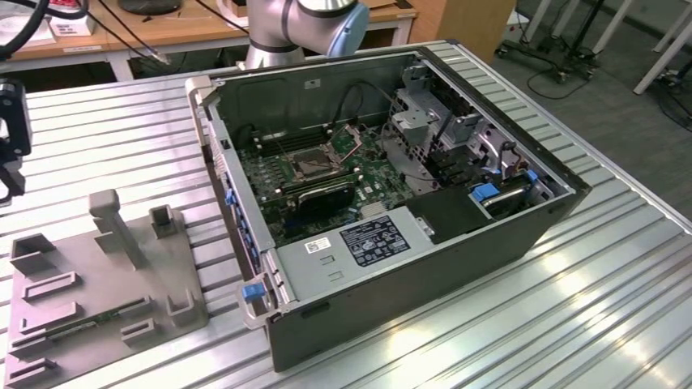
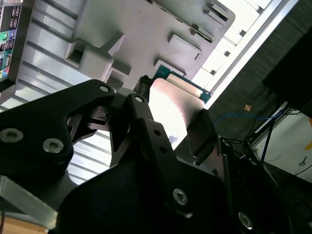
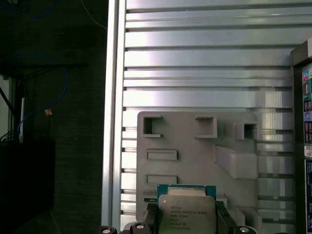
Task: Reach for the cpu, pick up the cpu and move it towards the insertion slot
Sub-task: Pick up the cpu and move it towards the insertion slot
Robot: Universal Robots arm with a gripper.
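The cpu point(image 3: 186, 210), a square chip with a silvery face and a green edge, is clamped between two dark fingers point(image 3: 150, 218) of my gripper point(image 3: 186, 222), which is shut on it. It hangs above the grey plastic holder point(image 3: 195, 146). In the second wrist view the cpu point(image 2: 175, 105) looks pale, and the gripper point(image 2: 173, 114) pinches it from both sides. The insertion slot point(image 1: 306, 164), a dark square socket with a metal frame, sits on the motherboard inside the open computer case point(image 1: 454, 243). A black tool body point(image 1: 9, 138) shows at the exterior view's left edge, far from the slot.
The grey holder point(image 1: 97, 284) lies on the ribbed metal table point(image 1: 562, 308), at the exterior view's left of the case. The case wall point(image 1: 222, 162) stands between holder and motherboard. Drive cages and cables point(image 1: 443, 130) crowd the case beside the socket. The arm's base point(image 1: 292, 24) is behind the case.
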